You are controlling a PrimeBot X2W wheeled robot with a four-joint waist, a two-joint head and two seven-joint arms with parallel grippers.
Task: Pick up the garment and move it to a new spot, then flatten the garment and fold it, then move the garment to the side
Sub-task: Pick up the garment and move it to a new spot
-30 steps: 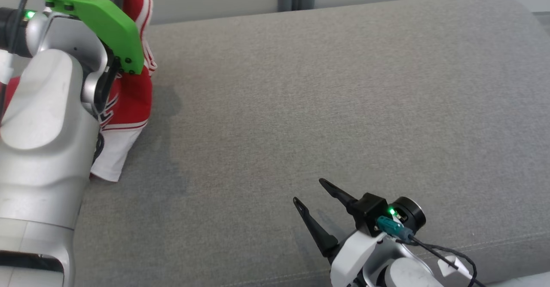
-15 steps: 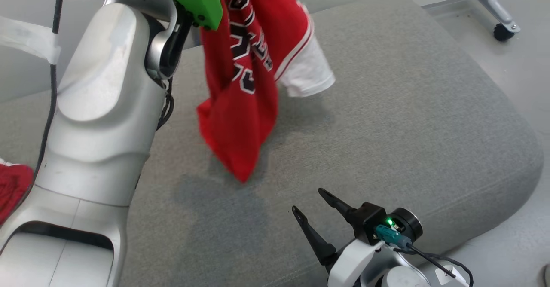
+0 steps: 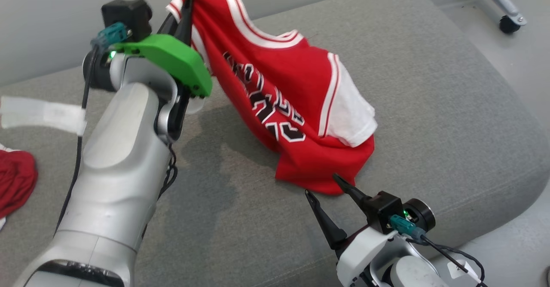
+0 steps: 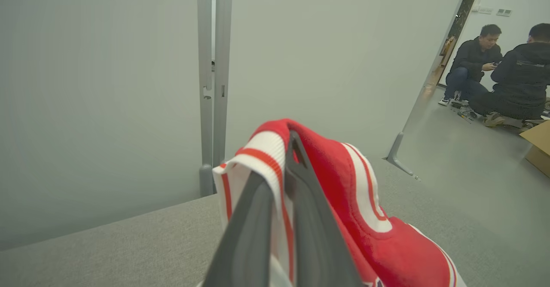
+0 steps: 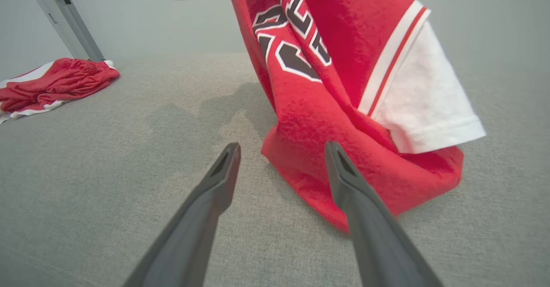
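Note:
The garment (image 3: 283, 98) is a red jersey with white sleeves and black lettering. My left gripper (image 3: 185, 10) is shut on its shoulder, at the striped sleeve seam, and holds it up at the upper left. From there the cloth slopes down to the right, and its hem rests bunched on the grey cushion (image 3: 429, 106). In the left wrist view the gripper (image 4: 283, 158) pinches the red-and-white trim of the garment (image 4: 365, 201). My right gripper (image 3: 321, 184) is open, low on the cushion, its tips just short of the hem. In the right wrist view it (image 5: 282, 145) points at the garment's (image 5: 343, 85) lower fold.
Another red garment (image 3: 15, 179) lies crumpled at the cushion's left edge (image 5: 56, 80). A partition post (image 4: 212, 85) stands behind the cushion. A wheeled leg (image 3: 502, 3) is on the floor at the far right. Two people (image 4: 498, 68) sit on the floor beyond a cardboard box (image 4: 537, 145).
The head camera has swung right. My left gripper has carried the garment to the cushion's middle at about the same height. The right gripper stays open.

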